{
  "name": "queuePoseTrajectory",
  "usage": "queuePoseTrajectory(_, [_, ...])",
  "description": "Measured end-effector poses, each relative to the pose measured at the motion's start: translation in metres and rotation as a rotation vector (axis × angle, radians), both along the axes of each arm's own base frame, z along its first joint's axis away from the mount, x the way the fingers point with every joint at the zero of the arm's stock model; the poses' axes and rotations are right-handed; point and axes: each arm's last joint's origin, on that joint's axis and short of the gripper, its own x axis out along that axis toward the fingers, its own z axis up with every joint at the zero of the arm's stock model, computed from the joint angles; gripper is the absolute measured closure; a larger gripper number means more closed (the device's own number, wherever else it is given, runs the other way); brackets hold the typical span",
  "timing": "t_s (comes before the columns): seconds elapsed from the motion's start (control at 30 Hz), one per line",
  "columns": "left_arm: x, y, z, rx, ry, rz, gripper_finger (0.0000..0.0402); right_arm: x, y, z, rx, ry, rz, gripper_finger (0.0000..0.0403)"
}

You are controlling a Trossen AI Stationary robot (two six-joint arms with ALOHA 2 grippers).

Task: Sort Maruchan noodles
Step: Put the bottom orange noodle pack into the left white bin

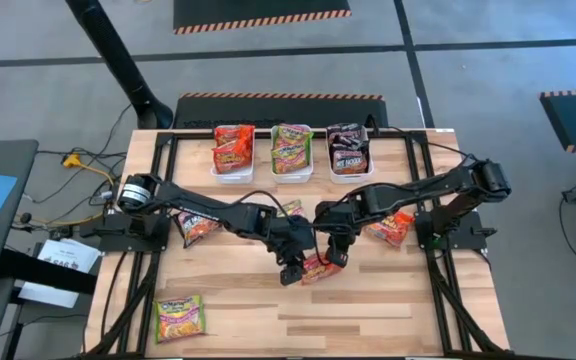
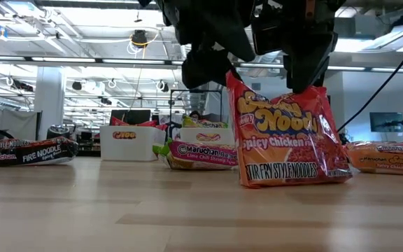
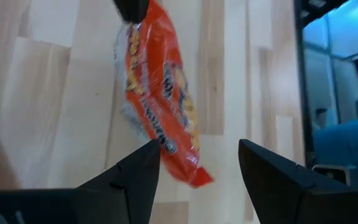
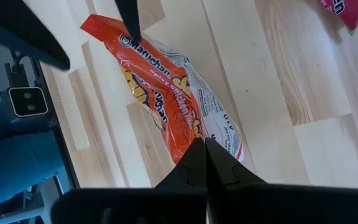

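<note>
Upright near the table's (image 1: 268,320) middle, an orange noodle packet (image 2: 290,133) stands on its lower edge, its top pinched by the right gripper (image 2: 306,82), while the left gripper (image 3: 197,171) hangs beside it with fingers spread.

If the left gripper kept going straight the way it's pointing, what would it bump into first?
Probably the red-orange noodle packet, which stands on edge right ahead of the open left gripper, pinched at its top by the shut right gripper. Depth is hard to judge; the wooden table lies just beyond.
</note>
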Motion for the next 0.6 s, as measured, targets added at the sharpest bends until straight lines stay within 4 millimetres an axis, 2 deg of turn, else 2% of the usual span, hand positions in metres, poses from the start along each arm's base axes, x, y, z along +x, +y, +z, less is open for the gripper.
queuePoseTrajectory(0.43, [-0.003,0.001,-0.010,-0.020,0.022,0.045,0.0198,0.000,-0.001,0.000,-0.006,0.006,-0.032,0.0399])
queuePoseTrajectory(0.6, [-0.008,0.002,-0.014,-0.006,0.087,0.034,0.0198,0.000,0.001,0.000,-0.002,0.007,-0.036,0.0399])
